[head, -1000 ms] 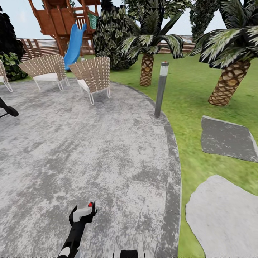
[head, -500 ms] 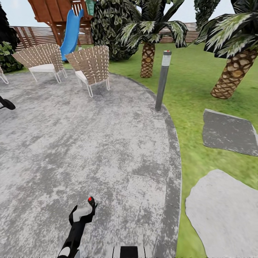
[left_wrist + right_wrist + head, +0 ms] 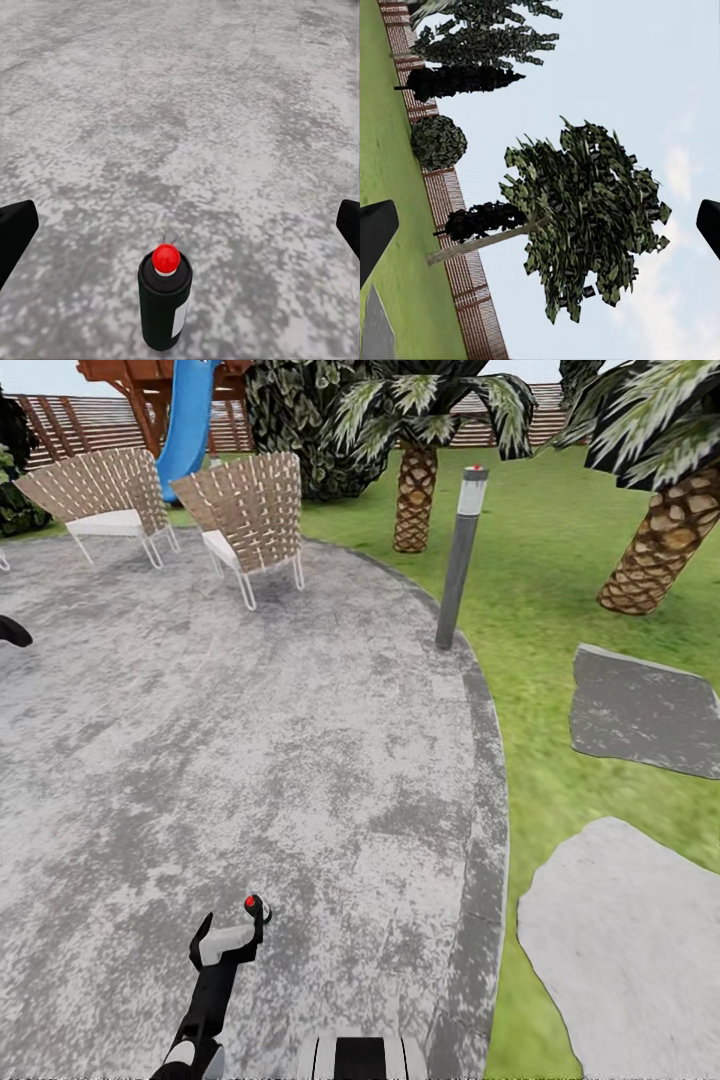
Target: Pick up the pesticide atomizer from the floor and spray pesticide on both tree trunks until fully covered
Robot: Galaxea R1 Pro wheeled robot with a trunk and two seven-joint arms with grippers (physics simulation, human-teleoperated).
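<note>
The pesticide atomizer (image 3: pixel 165 309) is a small black bottle with a red cap and a white label, standing upright on the grey paved floor (image 3: pixel 300 740). In the head view the atomizer (image 3: pixel 255 910) shows low down, at the tip of my left arm. My left gripper (image 3: pixel 180 232) is open, its black fingertips far apart on either side of the bottle and not pressing on it. The left gripper (image 3: pixel 232 927) hangs just over the paving. My right gripper (image 3: pixel 540 232) is open and points at the sky. Beyond it stands a tree (image 3: pixel 585 225) with a bare pale trunk (image 3: pixel 487 241).
A grey bollard lamp (image 3: pixel 458 560) stands at the paving's curved edge. Two wicker chairs (image 3: pixel 250 520) (image 3: pixel 100 495) sit at the back left. Scaly palms (image 3: pixel 415 490) (image 3: pixel 665 540) and two stone slabs (image 3: pixel 640 710) (image 3: pixel 620 940) lie on the grass to the right. Beyond are a blue slide (image 3: pixel 185 430) and a slatted fence (image 3: pixel 442 225).
The head camera has tilted down, so the whole scene sits higher in the picture. The atomizer's red cap now shows a little farther out from the left gripper's white body.
</note>
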